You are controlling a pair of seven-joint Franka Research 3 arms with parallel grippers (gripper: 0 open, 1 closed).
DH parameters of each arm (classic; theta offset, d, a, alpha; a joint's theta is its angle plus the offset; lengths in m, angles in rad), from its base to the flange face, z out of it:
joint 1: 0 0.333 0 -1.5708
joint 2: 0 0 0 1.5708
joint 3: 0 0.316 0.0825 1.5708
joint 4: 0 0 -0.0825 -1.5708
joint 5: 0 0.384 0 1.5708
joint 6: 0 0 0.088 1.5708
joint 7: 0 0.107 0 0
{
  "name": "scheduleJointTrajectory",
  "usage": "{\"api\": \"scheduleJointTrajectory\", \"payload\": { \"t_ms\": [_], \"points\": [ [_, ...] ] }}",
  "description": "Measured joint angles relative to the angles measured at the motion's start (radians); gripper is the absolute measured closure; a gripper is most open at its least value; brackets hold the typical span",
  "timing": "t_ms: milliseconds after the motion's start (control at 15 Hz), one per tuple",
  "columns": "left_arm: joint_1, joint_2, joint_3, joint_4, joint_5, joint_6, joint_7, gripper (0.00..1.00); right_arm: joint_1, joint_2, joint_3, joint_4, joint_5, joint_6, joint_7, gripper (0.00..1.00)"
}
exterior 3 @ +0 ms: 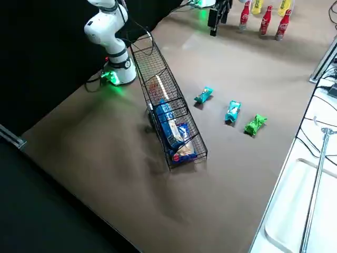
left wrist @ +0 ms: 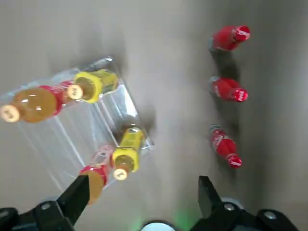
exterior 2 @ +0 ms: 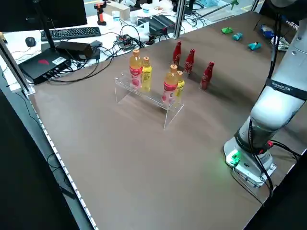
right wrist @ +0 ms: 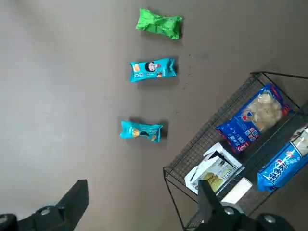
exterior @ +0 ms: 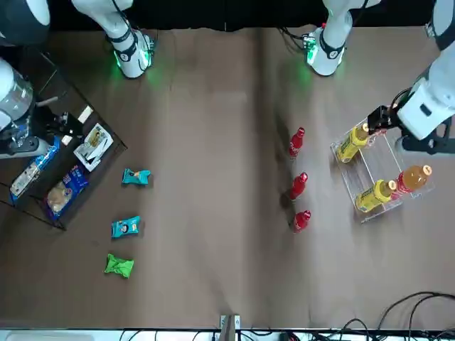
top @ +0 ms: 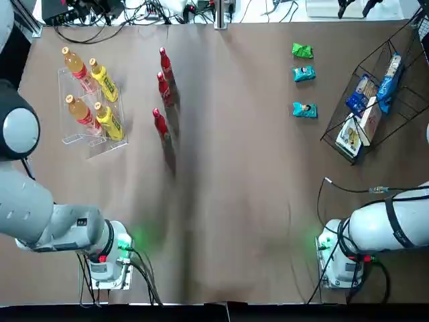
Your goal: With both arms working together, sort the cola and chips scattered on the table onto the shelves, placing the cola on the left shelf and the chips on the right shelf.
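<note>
Left shelf: the clear acrylic tiered rack (top: 94,144) stands at the left of the brown surface (top: 228,201); two orange bottles (top: 79,111) and two yellow bottles (top: 107,119) stand at its ends, with free room between them.
Left pincer: the dark two-finger left pincer (left wrist: 139,192) hangs high above the rack with its fingers spread apart and nothing between them, likely poised to choose a first bottle.
Cola: three slim red bottles with red caps (top: 163,87) stand upright in a line just right of the rack, apart from one another, none yet shelved.
Chips: one bright green crinkled bag (top: 302,50) and two teal-blue bags (top: 304,109) lie flat in a column right of centre, near the basket but outside it.
Right shelf: the dark wire-mesh basket rack (top: 402,111) sits at the right edge and already holds larger blue and white packets (top: 387,84).
Right pincer: the dark right pincer (right wrist: 142,202) hovers above bags and basket, fingers wide, holding nothing.
Stage: sorting seems not yet begun.
</note>
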Motion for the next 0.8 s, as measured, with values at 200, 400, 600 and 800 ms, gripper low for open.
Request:
{"api": "scheduleJointTrajectory", "payload": {
  "t_ms": [200,400,600,800],
  "points": [
    [-0.008,0.048,-0.01,-0.058,-0.087,0.008,-0.001,0.0,-0.003,0.001,0.003,0.0,0.003,0.004,-0.001,0.0],
    [-0.051,0.081,-0.018,-0.185,-0.141,0.111,-0.049,0.0,0.01,0.018,0.009,-0.002,0.003,0.004,0.038,0.0],
    [-0.099,0.085,-0.032,-0.311,-0.144,0.282,-0.13,0.0,0.022,0.051,0.012,-0.004,0.004,0.007,0.115,0.0],
    [-0.12,0.094,-0.033,-0.362,-0.13,0.429,-0.189,0.0,0.032,0.072,0.012,-0.005,0.003,0.005,0.134,0.0]
  ]
}}
